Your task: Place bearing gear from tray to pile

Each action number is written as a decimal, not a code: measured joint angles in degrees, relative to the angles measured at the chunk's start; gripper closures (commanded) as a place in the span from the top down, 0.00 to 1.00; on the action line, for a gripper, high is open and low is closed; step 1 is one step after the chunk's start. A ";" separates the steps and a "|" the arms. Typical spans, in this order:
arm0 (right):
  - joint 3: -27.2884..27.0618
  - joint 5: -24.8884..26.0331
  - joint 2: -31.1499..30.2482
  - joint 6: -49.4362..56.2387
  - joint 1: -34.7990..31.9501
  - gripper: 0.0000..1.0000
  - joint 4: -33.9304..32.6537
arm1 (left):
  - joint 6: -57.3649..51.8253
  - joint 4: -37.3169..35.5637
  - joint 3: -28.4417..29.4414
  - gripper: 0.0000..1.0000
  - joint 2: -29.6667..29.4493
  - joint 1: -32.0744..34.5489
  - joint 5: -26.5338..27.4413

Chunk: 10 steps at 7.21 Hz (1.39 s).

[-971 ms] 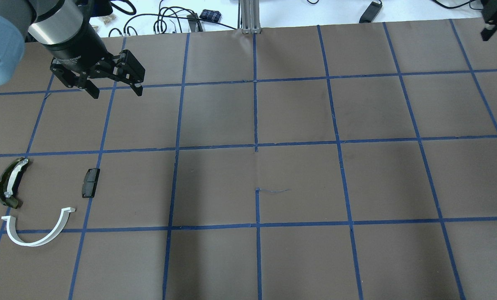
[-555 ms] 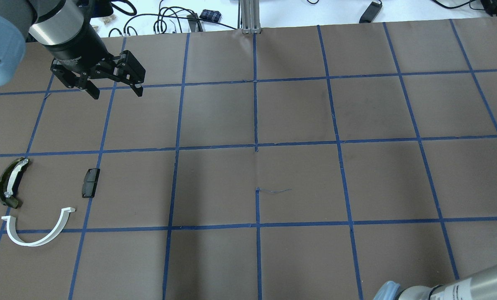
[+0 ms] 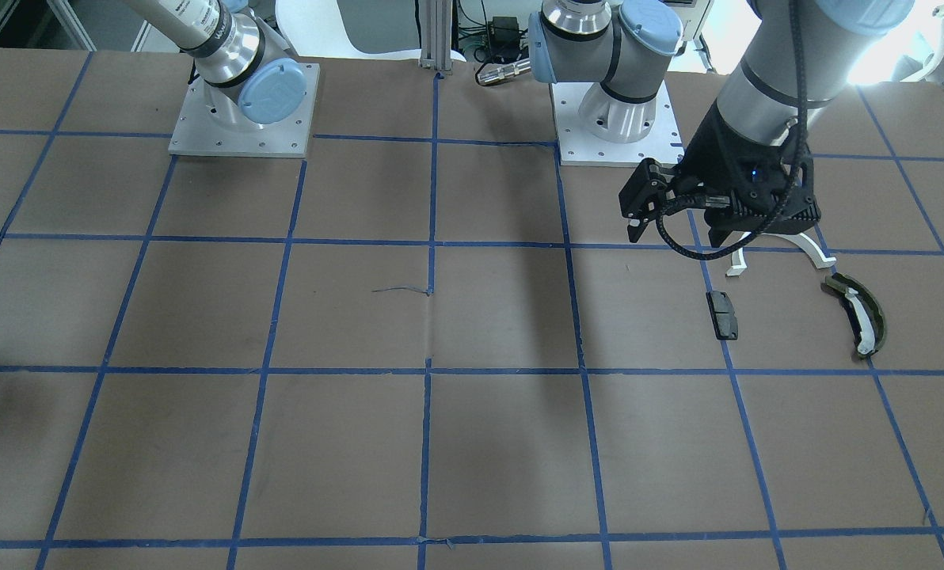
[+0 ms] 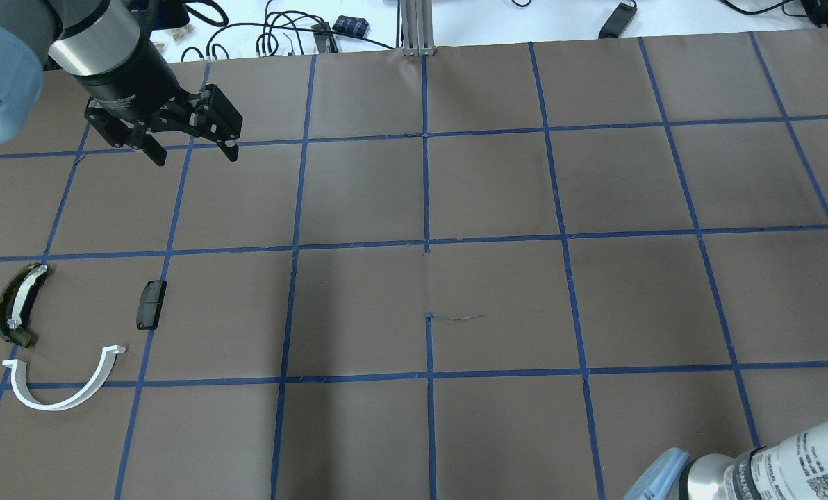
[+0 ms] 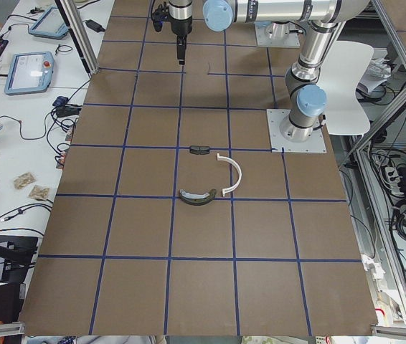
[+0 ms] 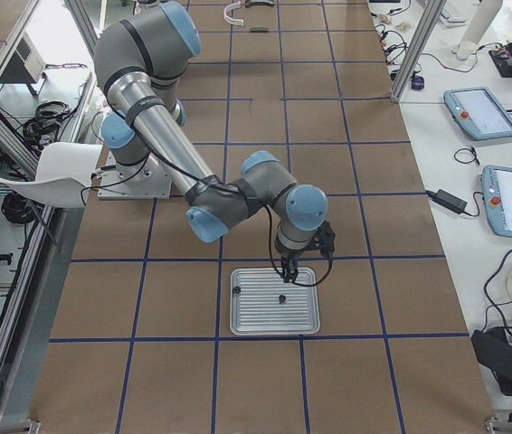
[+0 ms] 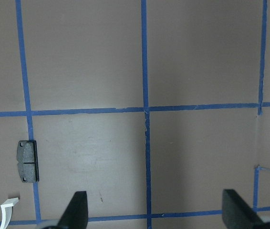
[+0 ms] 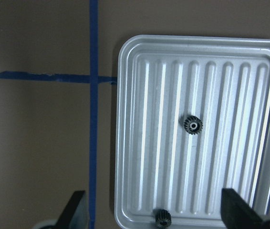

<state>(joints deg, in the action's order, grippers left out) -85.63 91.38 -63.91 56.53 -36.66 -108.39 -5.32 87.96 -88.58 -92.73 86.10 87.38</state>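
A small black bearing gear (image 8: 192, 125) lies on the ribbed silver tray (image 8: 135, 157); a second gear (image 8: 162, 218) lies at its near rim. My right gripper (image 8: 154, 193) hovers open and empty above the tray (image 6: 256, 321). The pile lies at the table's left: a white half-ring arc (image 4: 67, 399), a dark olive curved piece (image 4: 14, 305) and a black block (image 4: 151, 304). My left gripper (image 4: 193, 156) is open and empty, held above the table beyond the pile; its wrist view shows the block (image 7: 27, 161).
Blue tape lines grid the brown table. Cables and an aluminium post (image 4: 414, 28) sit past the far edge. Both arm bases (image 3: 242, 111) stand on plates at the robot's side. My right arm's elbow (image 4: 754, 469) enters the overhead view at bottom right.
My right gripper has left the overhead view's top right corner, and the right arm's elbow has come in at bottom right. The left arm and the pile have not moved.
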 measured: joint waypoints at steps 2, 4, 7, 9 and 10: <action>-10.66 -0.20 -0.11 2.61 4.18 0.97 -11.85 | -0.28 -0.27 -0.05 1.00 0.00 -0.14 0.06; -16.15 -0.35 -0.16 4.12 5.99 0.91 -18.30 | -0.37 -0.61 -0.27 1.00 0.06 -0.30 0.02; -17.92 1.46 -0.19 5.01 6.35 0.81 -21.68 | -0.41 -0.83 -0.36 1.00 0.09 -0.49 -0.01; -18.09 2.84 -0.07 6.13 6.44 0.78 -22.06 | -0.45 -1.00 -0.32 1.00 0.09 -0.56 -0.01; -18.28 3.54 0.09 6.71 6.48 0.78 -22.13 | -0.44 -1.07 -0.29 1.00 0.09 -0.58 -0.01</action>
<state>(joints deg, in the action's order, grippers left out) -103.91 94.92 -63.82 63.24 -30.19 -130.51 -5.76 86.89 -88.87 -92.64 85.52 87.36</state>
